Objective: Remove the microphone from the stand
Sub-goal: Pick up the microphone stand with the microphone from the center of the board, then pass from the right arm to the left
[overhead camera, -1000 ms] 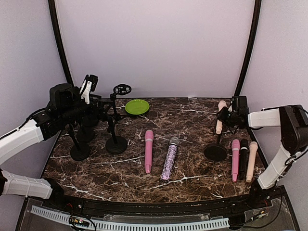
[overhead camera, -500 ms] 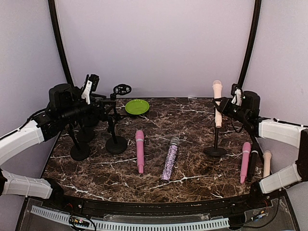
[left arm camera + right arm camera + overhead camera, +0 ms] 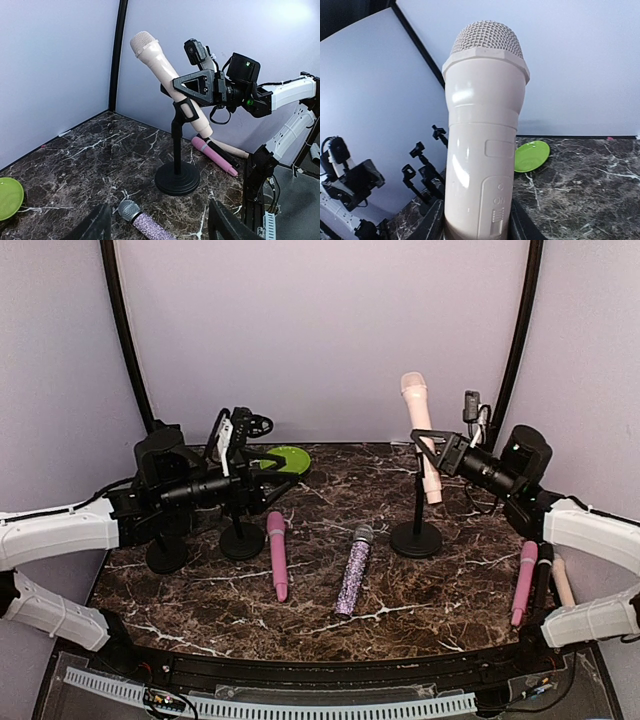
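Dark marbled stone forms the surface [image 3: 200, 600], closed in by pale lavender walls. Toward the back right, a black stand [image 3: 416, 537] hangs upright with its round base off the surface. A cream microphone [image 3: 417, 412] sits in its clip, tilted, with the mesh head highest and leaning left in the overhead view.

The right gripper [image 3: 192, 87] is clenched on the microphone's body just above the clip. Its wrist view shows a finger on either side of the handle.

The left gripper [image 3: 159, 220] hangs spread wide with nothing between its fingers. It faces the stand from across the surface, well apart from it.

A glittery silver-purple microphone [image 3: 352, 570] lies near the middle of the surface. A pink microphone [image 3: 277, 555] lies to its left. A green plate [image 3: 288, 460] sits at the back, partly hidden behind the left arm, and several bare black stands [image 3: 241, 538] cluster on the left side. Along the right edge, a second pink microphone [image 3: 525, 580], a black one [image 3: 541, 575] and a cream one [image 3: 563, 582] lie side by side.
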You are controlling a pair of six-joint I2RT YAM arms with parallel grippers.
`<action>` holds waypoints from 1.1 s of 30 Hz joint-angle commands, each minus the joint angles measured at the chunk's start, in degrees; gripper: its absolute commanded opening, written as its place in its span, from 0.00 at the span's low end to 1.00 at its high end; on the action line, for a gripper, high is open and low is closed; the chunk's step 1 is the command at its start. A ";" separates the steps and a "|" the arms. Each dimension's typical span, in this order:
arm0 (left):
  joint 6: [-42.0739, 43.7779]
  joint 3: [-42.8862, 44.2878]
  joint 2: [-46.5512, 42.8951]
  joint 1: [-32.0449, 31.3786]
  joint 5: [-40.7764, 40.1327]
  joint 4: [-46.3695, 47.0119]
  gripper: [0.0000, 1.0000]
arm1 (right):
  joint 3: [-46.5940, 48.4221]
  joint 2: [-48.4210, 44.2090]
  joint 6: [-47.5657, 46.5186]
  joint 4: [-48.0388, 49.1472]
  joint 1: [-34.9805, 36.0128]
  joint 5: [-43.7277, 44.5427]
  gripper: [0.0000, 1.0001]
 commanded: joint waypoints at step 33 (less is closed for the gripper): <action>0.77 8.60 19.67 -13.76 8.04 16.17 0.49 | 11.08 7.48 5.60 24.93 24.62 -12.34 0.02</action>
